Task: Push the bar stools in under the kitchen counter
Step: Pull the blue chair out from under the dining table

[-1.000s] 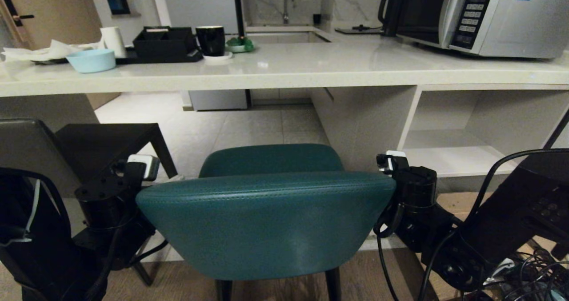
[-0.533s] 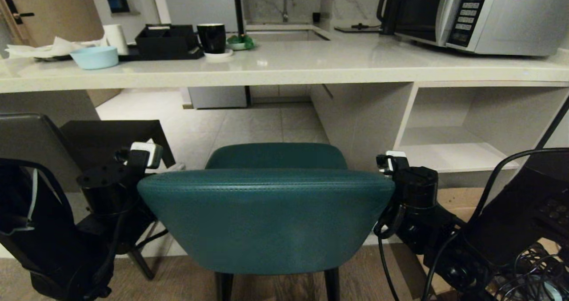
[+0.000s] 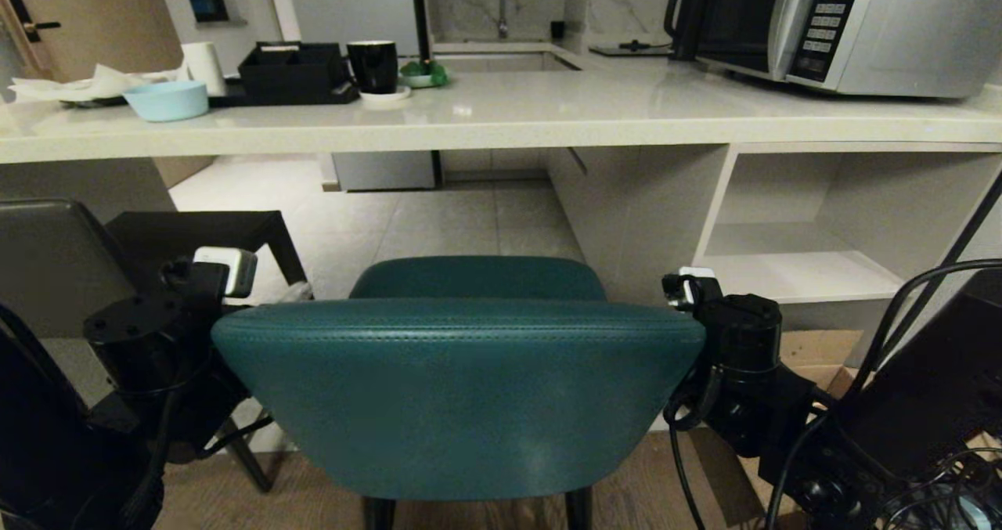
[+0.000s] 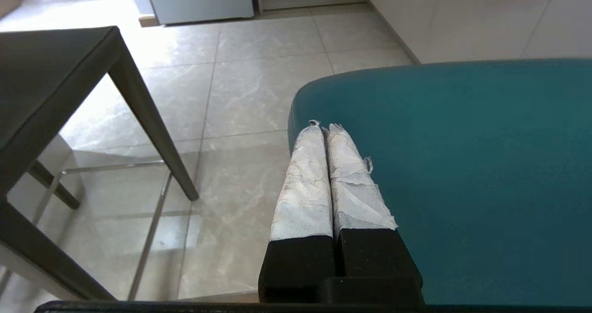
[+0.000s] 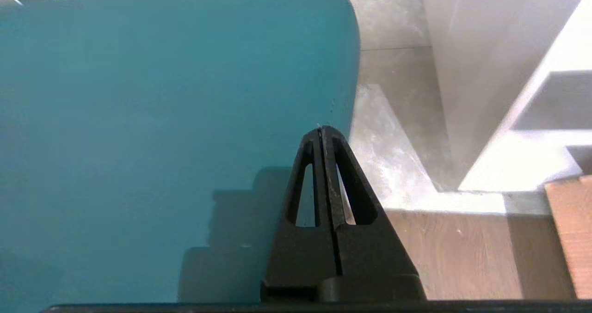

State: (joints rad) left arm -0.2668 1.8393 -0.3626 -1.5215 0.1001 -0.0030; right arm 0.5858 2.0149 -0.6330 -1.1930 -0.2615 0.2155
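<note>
1. The left gripper [image 4: 323,127] is squeezed tight, holding nothing, right at the teal stool [image 3: 462,389]'s left edge.
2. The right gripper [image 5: 321,129] is pinched closed and empty at the stool's right edge.
3. Left of the left gripper stands the dark grey stool [image 3: 188,240].
4. Past both grippers runs the kitchen counter [image 3: 501,127].

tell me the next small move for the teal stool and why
Probably push it straight ahead: the teal stool stands short of the counter, with shut left gripper and right gripper at the ends of its back and bare floor ahead.

Teal stool [image 3: 458,397] legs mostly cropped
</note>
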